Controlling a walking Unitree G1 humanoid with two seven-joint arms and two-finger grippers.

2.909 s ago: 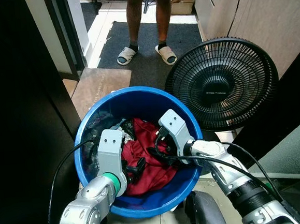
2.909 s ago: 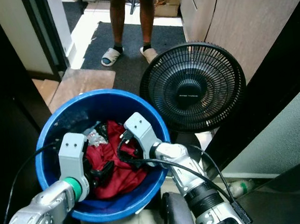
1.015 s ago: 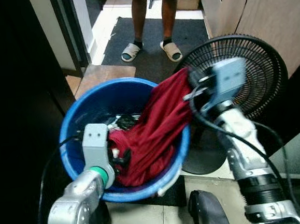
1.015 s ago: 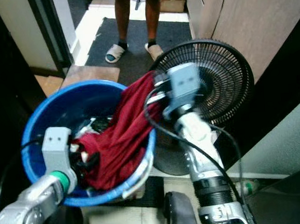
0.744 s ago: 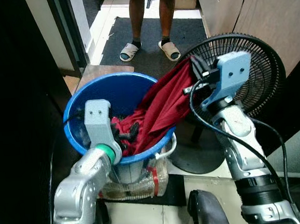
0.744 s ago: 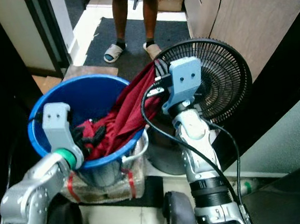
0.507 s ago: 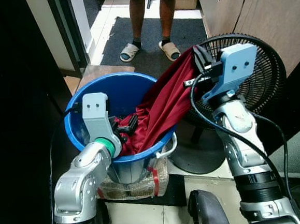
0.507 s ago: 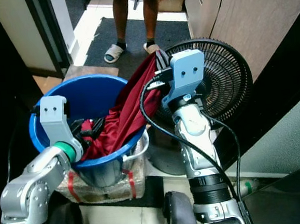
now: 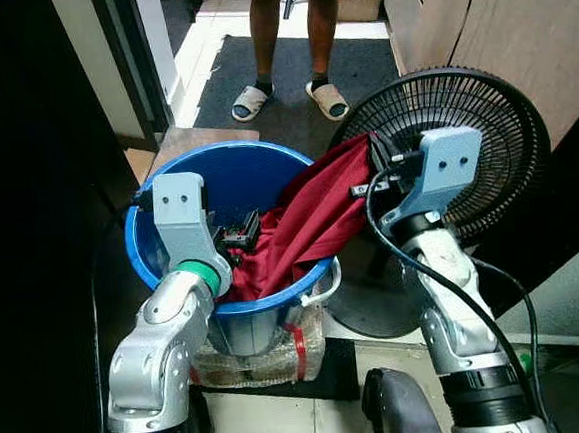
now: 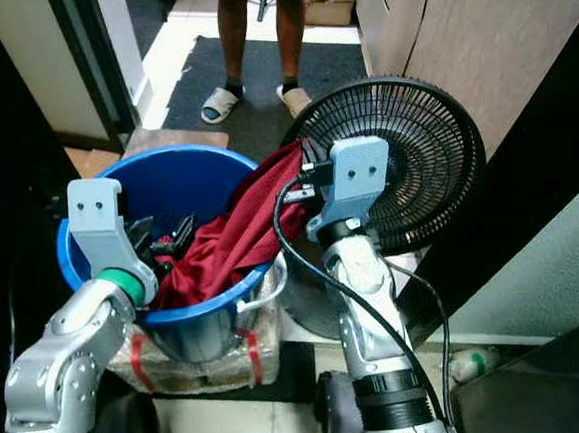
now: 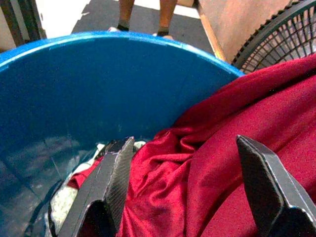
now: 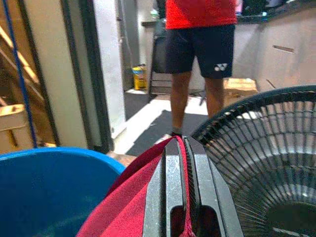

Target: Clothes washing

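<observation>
A blue bucket (image 9: 161,181) stands on a bubble-wrapped package with a dark red garment (image 9: 310,225) spilling over its right rim. My right gripper (image 9: 375,155) is shut on the garment's upper edge, holding it up just outside the bucket in front of a fan. In the right wrist view the red garment (image 12: 133,207) is pinched between the closed fingers (image 12: 174,197). My left gripper (image 9: 238,231) is open inside the bucket, over the lower folds of the garment (image 11: 197,163). Other pale and dark laundry (image 11: 66,195) lies at the bottom of the bucket.
A black floor fan (image 9: 473,132) stands right beside the bucket on the right. A person in sandals (image 9: 285,96) stands on a dark mat beyond the bucket. A dark door frame (image 9: 127,59) rises on the left, wooden cabinets (image 9: 485,21) on the right.
My right gripper has closed on the red garment and come up with it. My left gripper stays in the bucket, its fingers now spread apart from the cloth.
</observation>
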